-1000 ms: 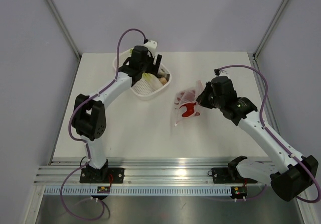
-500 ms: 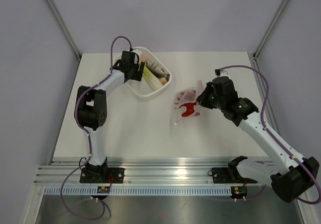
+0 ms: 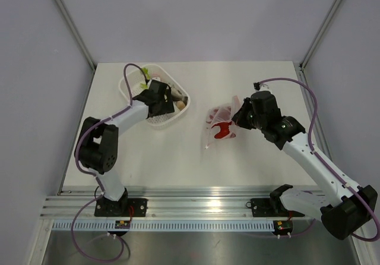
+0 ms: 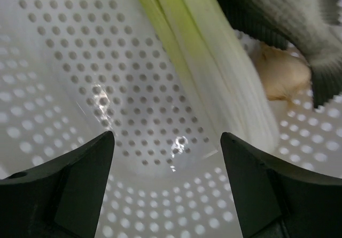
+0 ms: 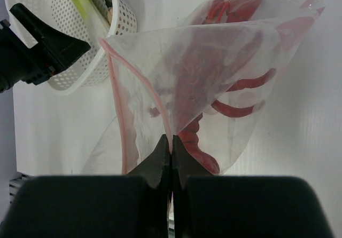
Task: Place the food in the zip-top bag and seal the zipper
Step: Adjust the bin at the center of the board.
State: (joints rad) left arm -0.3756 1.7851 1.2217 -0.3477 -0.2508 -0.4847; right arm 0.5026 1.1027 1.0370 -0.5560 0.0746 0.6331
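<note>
Status: left arm down in the basket, no pick yet

Left fingers (image 4: 69,190) are spread wide with nothing between them. Only the perforated floor of the basket (image 4: 80,62) shows in the gap. The leek (image 4: 214,78) lies just inside the finger at the right of the wrist view. The grey fish (image 4: 288,24) sits over it at top right, and an onion is tucked under the fish.

Change over the last second: the wrist was above the far rim, then swung to the left rim, and is now dropped inside. The basket has slid left on the desk (image 3: 178,158) with it. The left forearm runs low, reaching from the elbow into the basket. I read this as the approach for the next item, likely the leek.

Right fingers (image 5: 157,166) are clenched on the zipper (image 5: 120,94) of the zip-top bag (image 5: 214,62), holding the mouth lifted and open toward the basket. The lobster (image 5: 235,88) is already inside. The right arm is unchanged across the top views, elbow out right and wrist angled down at the bag. The rest of the food is outside the bag and the zipper is unsealed, so the task is early.
</note>
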